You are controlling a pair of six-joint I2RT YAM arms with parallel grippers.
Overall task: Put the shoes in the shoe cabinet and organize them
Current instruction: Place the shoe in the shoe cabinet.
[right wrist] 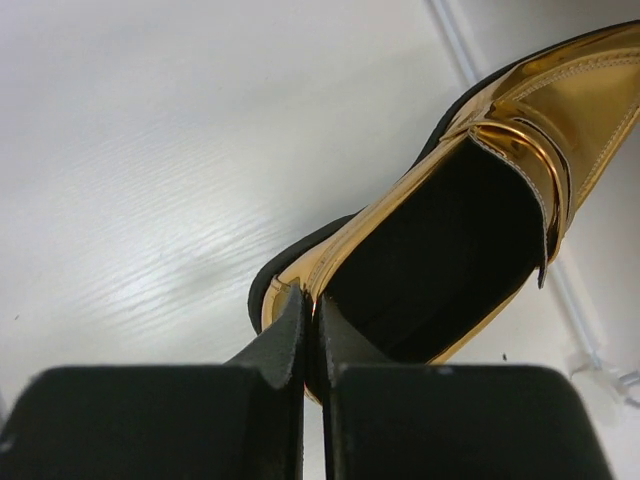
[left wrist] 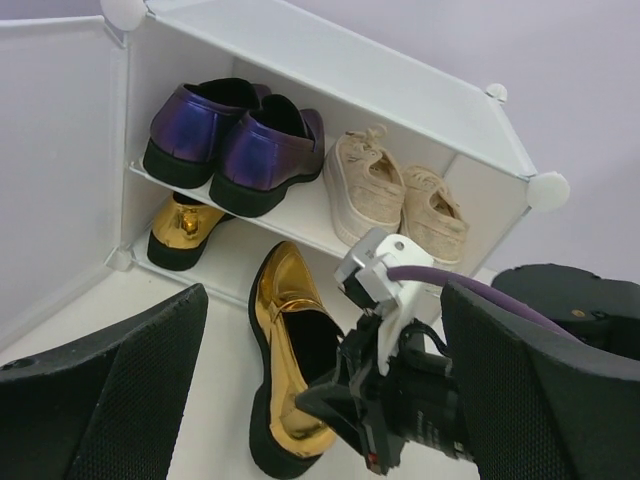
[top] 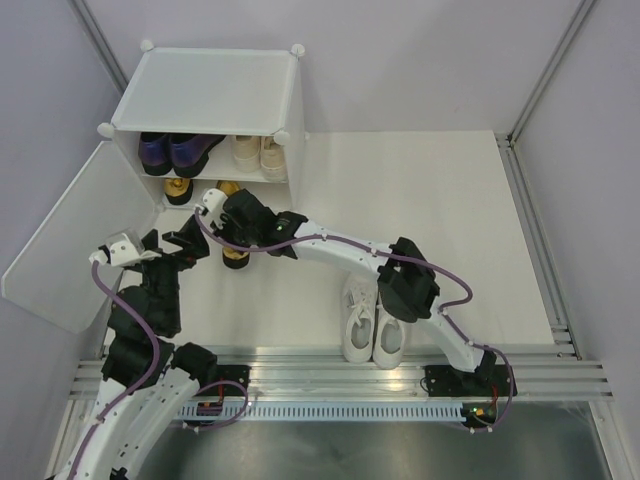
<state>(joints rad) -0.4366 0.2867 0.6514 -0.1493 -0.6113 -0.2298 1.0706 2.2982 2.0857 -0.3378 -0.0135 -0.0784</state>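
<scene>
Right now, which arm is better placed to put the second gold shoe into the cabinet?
The right. The right fingers are shut on the heel rim of the gold shoe, whose toe points at the lower level of the shoe cabinet, where its mate stands. The left fingers are open and empty.

A white table [top: 420,200] fills the middle of the top view. At its upper left stands the shoe cabinet [top: 210,90], its open side facing the bottom of the frame. A pair of white sneakers [top: 375,325] lies side by side at lower centre. Just in front of the cabinet is a gold shoe [left wrist: 290,320], toe toward it; whether its sole rests on the tabletop cannot be told. The inner shelf [left wrist: 300,215] carries purple loafers [left wrist: 235,135] at left and beige sneakers [left wrist: 400,195] at right, heels outward. Below, at left, a second gold shoe [left wrist: 185,230] sits on the cabinet floor
</scene>
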